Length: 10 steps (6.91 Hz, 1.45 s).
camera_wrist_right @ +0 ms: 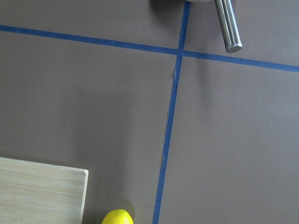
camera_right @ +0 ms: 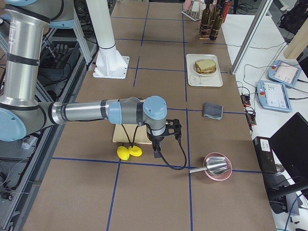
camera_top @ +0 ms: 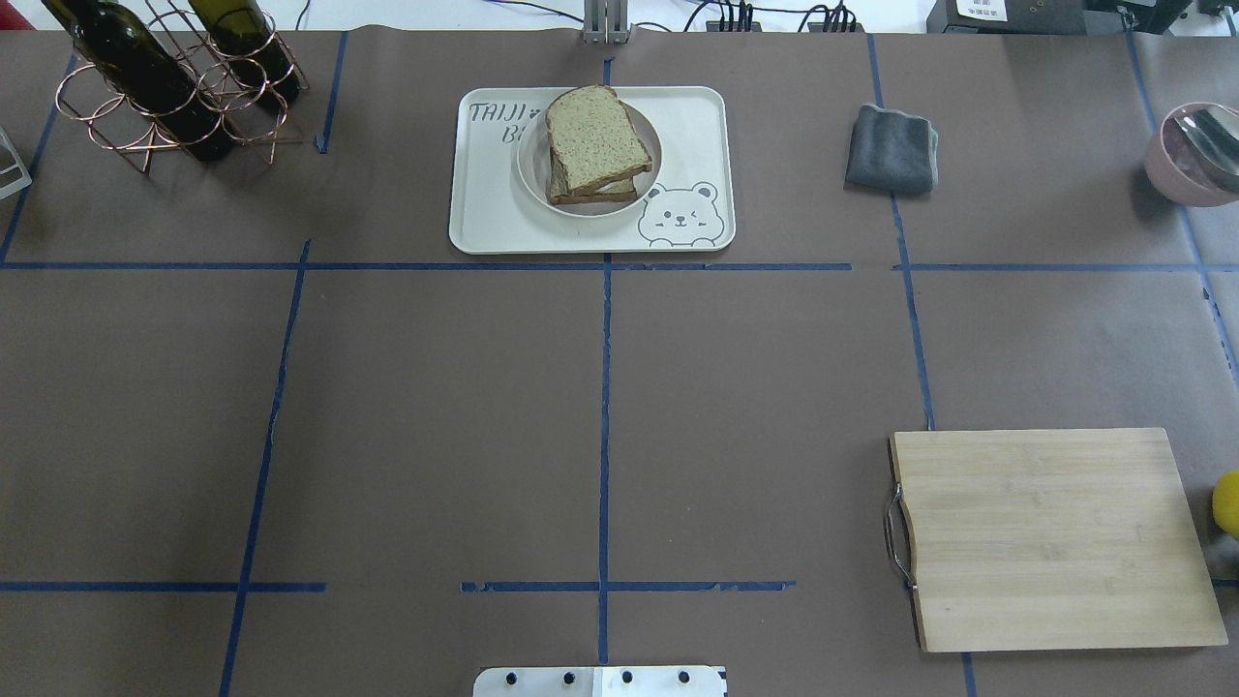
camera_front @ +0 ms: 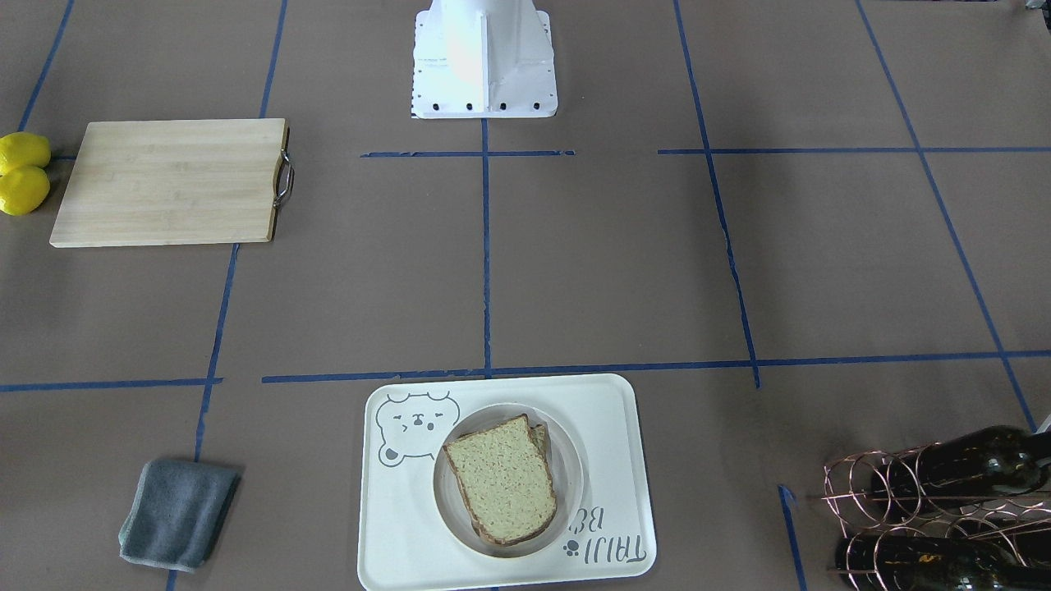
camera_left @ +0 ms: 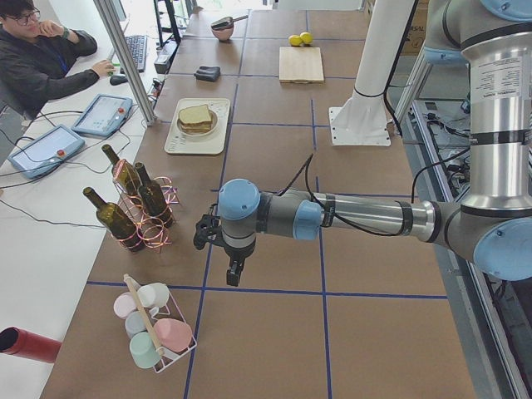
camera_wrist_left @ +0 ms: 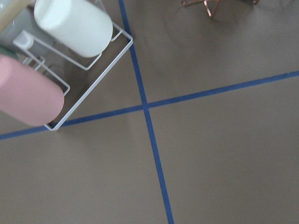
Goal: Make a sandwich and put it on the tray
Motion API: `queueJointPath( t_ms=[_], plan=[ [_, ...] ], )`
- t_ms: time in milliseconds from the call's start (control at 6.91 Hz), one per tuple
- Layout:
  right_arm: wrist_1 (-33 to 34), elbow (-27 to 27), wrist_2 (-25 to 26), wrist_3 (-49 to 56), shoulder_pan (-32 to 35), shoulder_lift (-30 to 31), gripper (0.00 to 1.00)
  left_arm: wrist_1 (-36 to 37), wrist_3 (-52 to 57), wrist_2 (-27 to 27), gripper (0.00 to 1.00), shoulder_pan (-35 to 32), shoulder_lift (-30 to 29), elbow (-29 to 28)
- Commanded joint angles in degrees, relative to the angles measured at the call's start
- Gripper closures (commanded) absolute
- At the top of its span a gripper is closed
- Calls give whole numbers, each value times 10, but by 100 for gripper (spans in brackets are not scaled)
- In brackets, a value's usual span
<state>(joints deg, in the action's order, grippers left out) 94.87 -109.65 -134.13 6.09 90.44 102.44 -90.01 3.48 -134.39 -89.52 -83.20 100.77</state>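
sandwich sits plated on tray; left tool and right tool state: cannot tell.

Stuff I couldn't make out
The top speckled tan bread slice covered most of the lower one; the round white plate hid some lettering on the cream-white plastic bear tray.
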Motion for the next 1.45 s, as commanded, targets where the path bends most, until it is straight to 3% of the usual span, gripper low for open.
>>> queueJointPath(
  t_ms=[0, 1303],
  plan=[
    [0, -3, 0, 2, 0, 0, 0, 37, -1, 2, 0, 0, 2, -4],
    [-40, 4, 0, -2, 0, 2, 0, 39, -1, 4, 0, 0, 1, 0]
  ],
)
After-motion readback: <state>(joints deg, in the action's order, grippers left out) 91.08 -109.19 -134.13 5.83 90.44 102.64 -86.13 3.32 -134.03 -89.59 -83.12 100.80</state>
